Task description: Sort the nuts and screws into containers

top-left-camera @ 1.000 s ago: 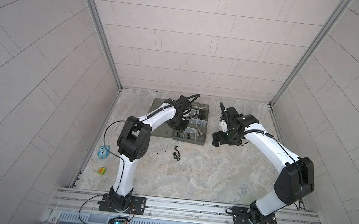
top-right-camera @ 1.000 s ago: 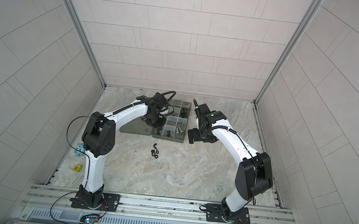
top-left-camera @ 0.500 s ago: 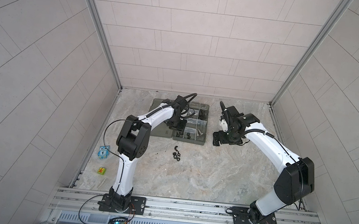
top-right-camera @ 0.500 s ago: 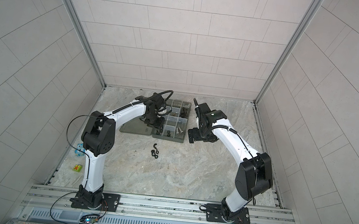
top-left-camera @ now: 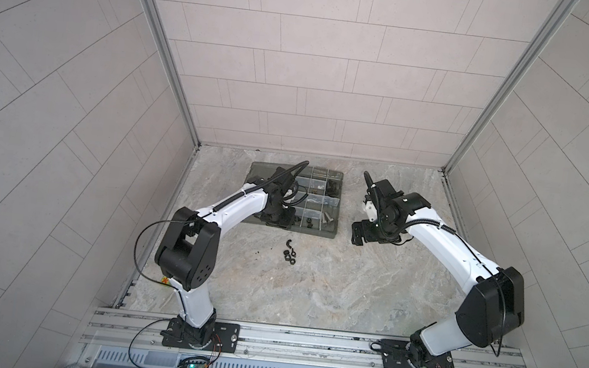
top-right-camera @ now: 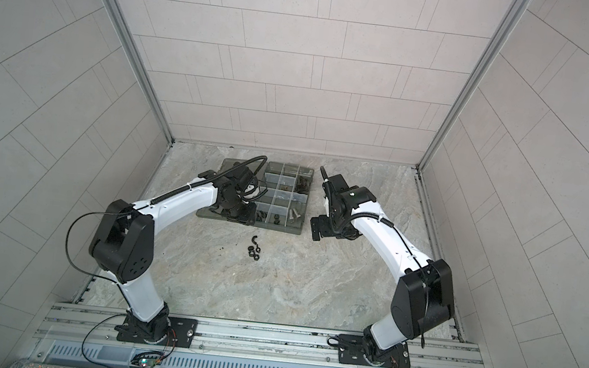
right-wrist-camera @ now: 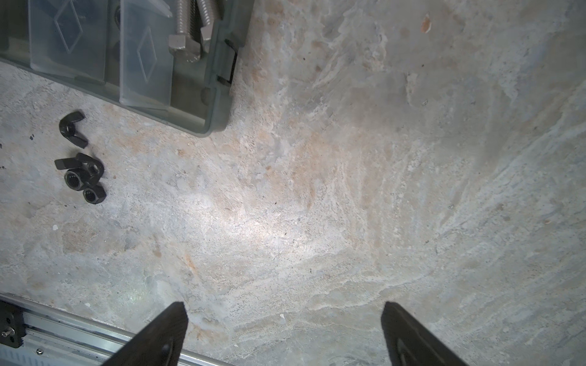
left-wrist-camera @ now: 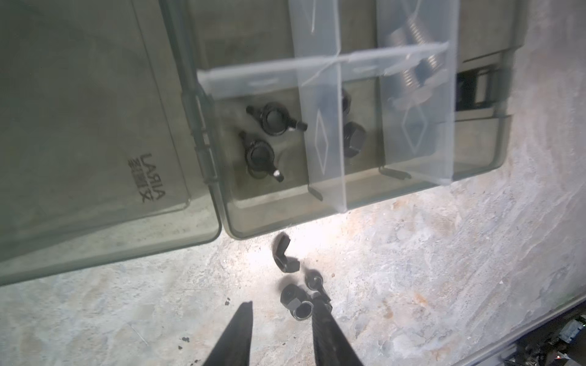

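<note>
Although both top views reduce the loose nuts [top-left-camera: 289, 254] to black specks just beside the organizer box [top-left-camera: 317, 233], my left wrist camera shows the left gripper [left-wrist-camera: 283, 302] narrowly parted, holding nothing, near them, and two wing nuts [left-wrist-camera: 273, 119] in a corner compartment [left-wrist-camera: 269, 193]. My right wrist camera shows silver bolts [right-wrist-camera: 187, 28] boxed, the right gripper [right-wrist-camera: 284, 304] spread wide over tabletop [right-wrist-camera: 348, 158].
</note>
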Robot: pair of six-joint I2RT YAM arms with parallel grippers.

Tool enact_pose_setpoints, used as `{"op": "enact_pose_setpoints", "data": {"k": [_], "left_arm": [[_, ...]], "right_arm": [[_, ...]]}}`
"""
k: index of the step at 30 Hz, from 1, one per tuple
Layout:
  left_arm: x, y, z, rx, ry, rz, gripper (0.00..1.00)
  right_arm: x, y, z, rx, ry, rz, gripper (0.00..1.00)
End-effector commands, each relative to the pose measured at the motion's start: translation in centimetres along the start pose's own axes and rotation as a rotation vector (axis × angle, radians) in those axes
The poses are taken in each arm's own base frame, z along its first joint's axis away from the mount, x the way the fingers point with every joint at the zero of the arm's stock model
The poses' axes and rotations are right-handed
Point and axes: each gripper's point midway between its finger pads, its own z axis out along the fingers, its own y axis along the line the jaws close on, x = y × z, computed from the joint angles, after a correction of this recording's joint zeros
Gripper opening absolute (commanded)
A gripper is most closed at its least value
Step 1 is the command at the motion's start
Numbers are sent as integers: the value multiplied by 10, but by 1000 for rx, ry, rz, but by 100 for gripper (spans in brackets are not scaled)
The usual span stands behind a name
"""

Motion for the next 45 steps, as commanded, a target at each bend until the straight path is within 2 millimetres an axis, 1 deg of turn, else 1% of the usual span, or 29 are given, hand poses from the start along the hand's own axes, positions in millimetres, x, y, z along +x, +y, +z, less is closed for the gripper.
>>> {"op": "enact_pose_setpoints", "data": {"k": [1,5,14,20,33,37,39,42,45], "left_arm": [[6,-3,10,22,6,-34,35],[11,-2,21,21,24,-33,35],[24,-9,42,24,78,-9,34],[32,-6,55,1,117,-4,34],[37,6,70,-46,155,18,32],[37,8,74,-55,167,22,28],[37,7,75,-55,170,25,25],[37,7,76,-54,176,29,14],[36,5,74,-44,173,32,12]], "right_arm": [[9,1,-10,-7,-28,16,97],[21,-3,-14,-3,-44,35,97],[41,-12,-22,6,-69,64,97],[47,-14,-25,8,-74,71,97],[52,-16,-26,18,-68,71,97],[53,-17,-27,22,-69,69,97],[53,-17,-27,22,-68,69,97],[54,-18,-27,26,-66,69,97],[56,-19,-27,28,-66,73,97]]}}
